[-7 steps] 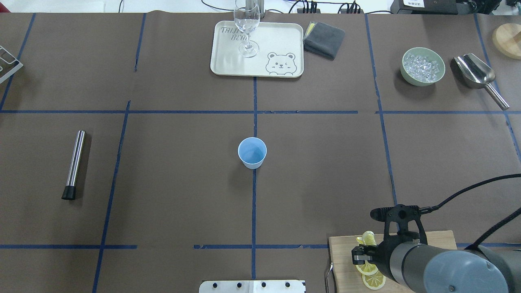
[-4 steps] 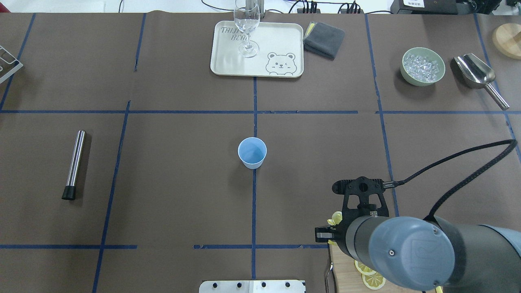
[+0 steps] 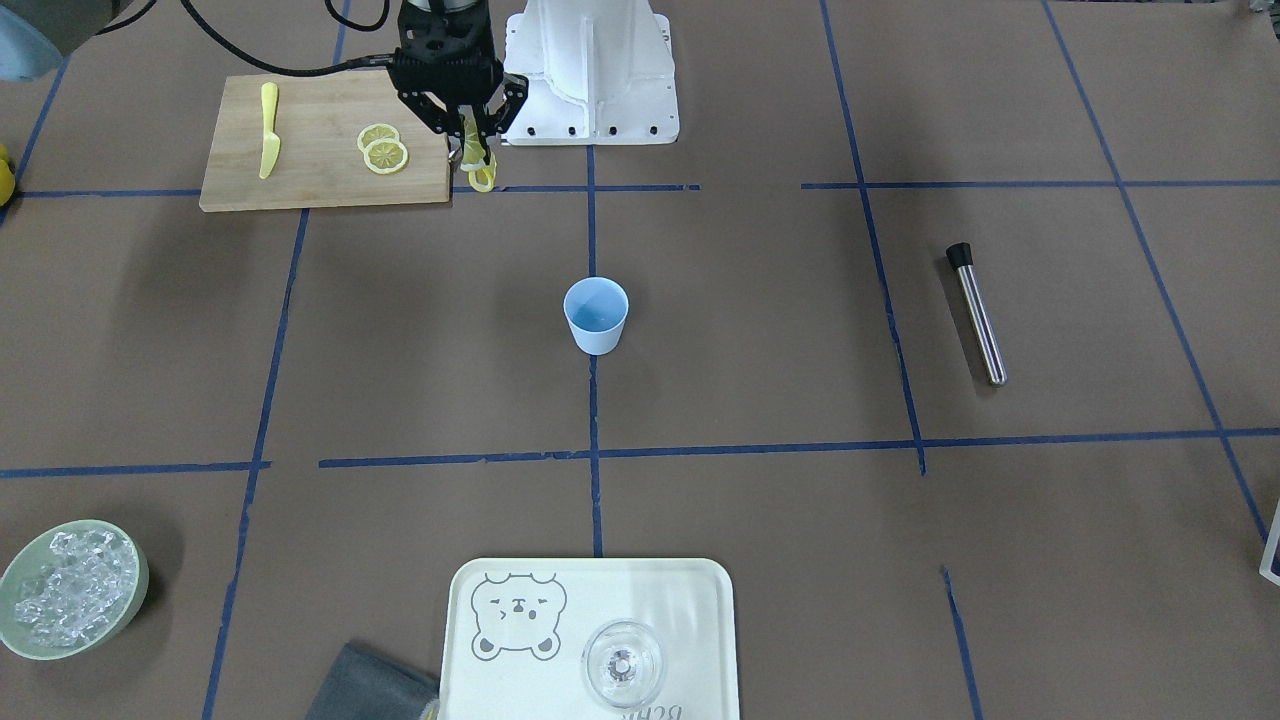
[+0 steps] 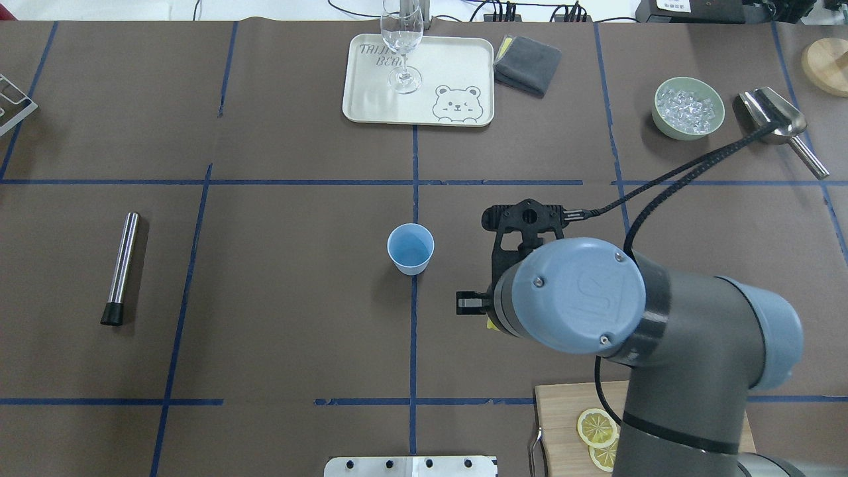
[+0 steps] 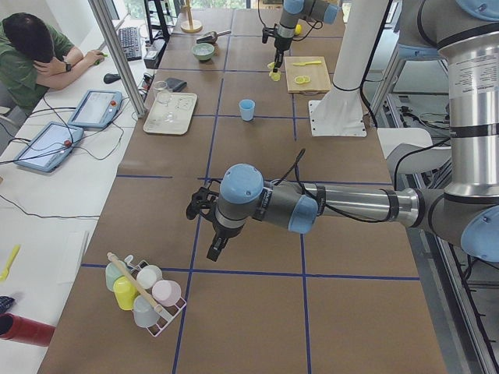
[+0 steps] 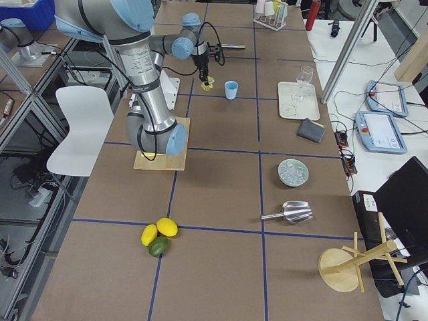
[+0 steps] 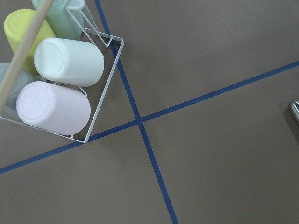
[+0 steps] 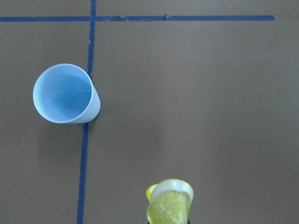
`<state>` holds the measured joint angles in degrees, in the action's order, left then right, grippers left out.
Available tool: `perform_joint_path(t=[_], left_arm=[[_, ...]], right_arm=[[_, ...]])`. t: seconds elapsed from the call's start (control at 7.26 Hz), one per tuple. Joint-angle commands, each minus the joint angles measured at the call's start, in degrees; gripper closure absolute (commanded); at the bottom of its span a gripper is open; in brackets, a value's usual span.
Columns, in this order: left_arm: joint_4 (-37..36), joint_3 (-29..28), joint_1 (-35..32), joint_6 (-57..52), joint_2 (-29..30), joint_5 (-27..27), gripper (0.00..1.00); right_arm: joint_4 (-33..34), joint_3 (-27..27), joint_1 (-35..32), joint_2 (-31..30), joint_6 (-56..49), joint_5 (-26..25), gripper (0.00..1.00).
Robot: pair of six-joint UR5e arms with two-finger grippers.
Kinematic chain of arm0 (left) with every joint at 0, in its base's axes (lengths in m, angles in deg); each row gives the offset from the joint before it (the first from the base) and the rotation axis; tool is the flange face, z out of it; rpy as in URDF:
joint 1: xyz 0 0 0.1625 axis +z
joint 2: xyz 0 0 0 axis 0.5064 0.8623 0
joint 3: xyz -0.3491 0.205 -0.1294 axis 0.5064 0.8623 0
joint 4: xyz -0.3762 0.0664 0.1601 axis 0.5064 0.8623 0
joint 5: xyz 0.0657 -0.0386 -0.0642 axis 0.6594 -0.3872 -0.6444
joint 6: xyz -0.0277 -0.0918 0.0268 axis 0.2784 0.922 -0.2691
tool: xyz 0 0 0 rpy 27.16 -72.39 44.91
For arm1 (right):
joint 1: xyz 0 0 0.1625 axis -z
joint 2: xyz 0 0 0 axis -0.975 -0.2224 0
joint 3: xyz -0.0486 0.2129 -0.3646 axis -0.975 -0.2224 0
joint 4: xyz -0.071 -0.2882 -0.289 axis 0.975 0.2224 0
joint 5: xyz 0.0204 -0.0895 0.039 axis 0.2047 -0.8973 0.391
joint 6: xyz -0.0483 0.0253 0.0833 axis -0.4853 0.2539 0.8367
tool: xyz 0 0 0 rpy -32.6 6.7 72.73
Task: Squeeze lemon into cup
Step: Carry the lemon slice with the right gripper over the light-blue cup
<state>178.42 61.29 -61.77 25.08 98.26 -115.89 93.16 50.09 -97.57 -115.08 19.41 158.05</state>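
- Front view: the right end effector (image 3: 474,145) is pinched narrow on the lemon (image 3: 481,172), which hangs below its fingers and shows beside a corner of the cutting board (image 3: 300,150). Two more slices (image 3: 384,148) and a yellow knife (image 3: 268,130) lie on the board. The cup (image 3: 596,315) stands upright in the middle of the table (image 3: 800,330), well apart from the lemon.
- Overhead: the right arm hides most of its end effector. The tray (image 4: 464,53) bears a bear drawing and some writing. "BEA" is legible, and the glass (image 4: 401,46) covers the rest.
- Left side view: the left end effector (image 5: 216,245) hangs above the table near a rack of cups (image 5: 144,292). I cannot tell whether it is wide or narrow.
- Right wrist view: the lemon sits at the lower edge, and the cup is at upper left on a blue tape line (image 8: 88,37).
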Motion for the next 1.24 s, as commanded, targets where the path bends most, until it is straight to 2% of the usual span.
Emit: perform_joint_path(t=[0.0, 0.28, 0.55, 0.69, 0.83, 0.96, 1.1], left_arm=[[0.0, 0.1, 0.0, 0.0, 0.0, 0.0, 0.00], [-0.1, -0.1, 0.0, 0.1, 0.0, 0.0, 0.00], [-0.2, 0.0, 0.0, 0.1, 0.0, 0.0, 0.00], [-0.2, -0.1, 0.0, 0.1, 0.0, 0.0, 0.00], [-0.2, -0.1, 0.0, 0.1, 0.0, 0.0, 0.00], [-0.2, -0.1, 0.0, 0.1, 0.0, 0.0, 0.00], [-0.2, -0.1, 0.0, 0.1, 0.0, 0.0, 0.00]], right_arm=[[-0.2, -9.5, -3.5, 8.4, -1.6, 0.9, 0.80], [-0.7, -22.4, -5.9, 18.3, -2.0, 2.0, 0.79], [-7.4, -30.6, -6.5, 20.0, -2.2, 1.9, 0.78], [-7.6, -31.5, -6.3, 19.9, -2.2, 2.1, 0.77], [-7.6, -31.7, -5.8, 19.6, -2.2, 2.2, 0.71], [-7.6, -31.6, -4.8, 18.8, -2.2, 2.2, 0.31], [-7.6, -31.5, -4.4, 18.6, -2.2, 2.1, 0.00]])
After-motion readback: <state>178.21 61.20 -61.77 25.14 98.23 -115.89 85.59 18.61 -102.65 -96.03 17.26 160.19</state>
